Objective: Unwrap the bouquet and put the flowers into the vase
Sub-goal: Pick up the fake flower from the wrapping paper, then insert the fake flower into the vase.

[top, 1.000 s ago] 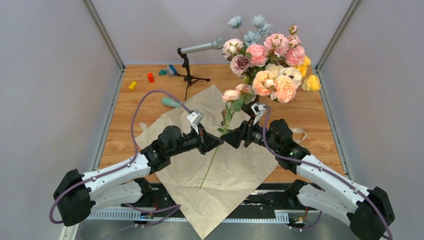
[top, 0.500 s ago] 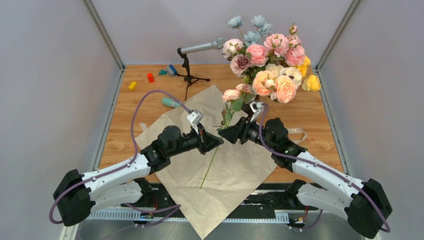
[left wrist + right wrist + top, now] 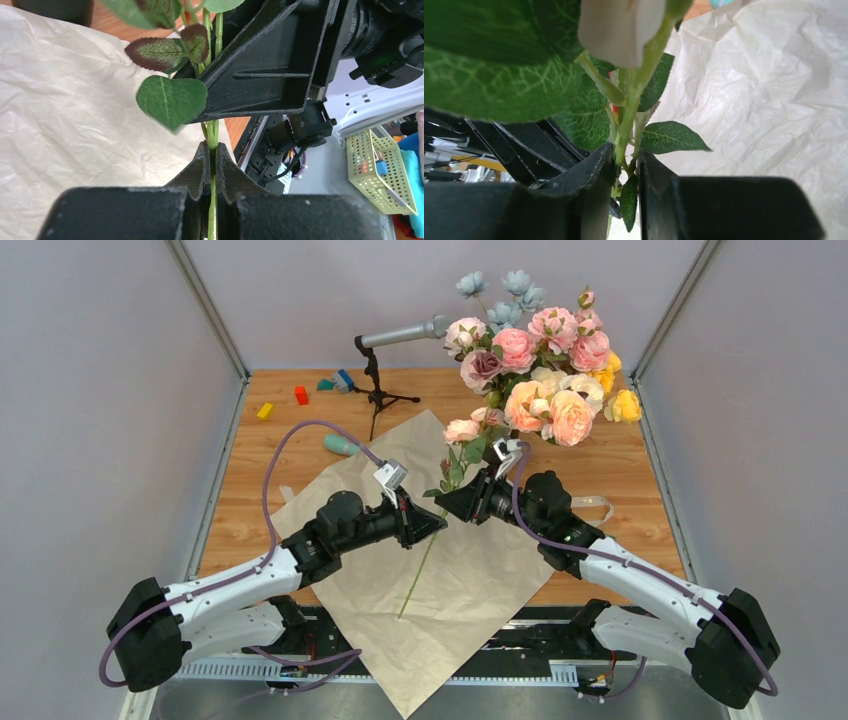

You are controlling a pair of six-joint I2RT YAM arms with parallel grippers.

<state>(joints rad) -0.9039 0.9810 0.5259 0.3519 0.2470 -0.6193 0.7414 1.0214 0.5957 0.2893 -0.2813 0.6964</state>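
One flower, a pink bloom on a long green stem, stands tilted over the spread beige paper. My left gripper is shut on the stem, which is pinched between its fingertips. Just above it, my right gripper is still closing around the leafy part of the same stem. Several pink, cream and mauve flowers stand bunched at the back right. The vase under them is hidden by blooms and my right arm.
A microphone on a stand is at the back centre. Small coloured blocks and a teal object lie at the back left. A cream ribbon lies right of my right arm. Grey walls close both sides.
My right gripper has moved left up to the stem and narrowed its jaws around it. The left gripper and the flower have stayed in place.
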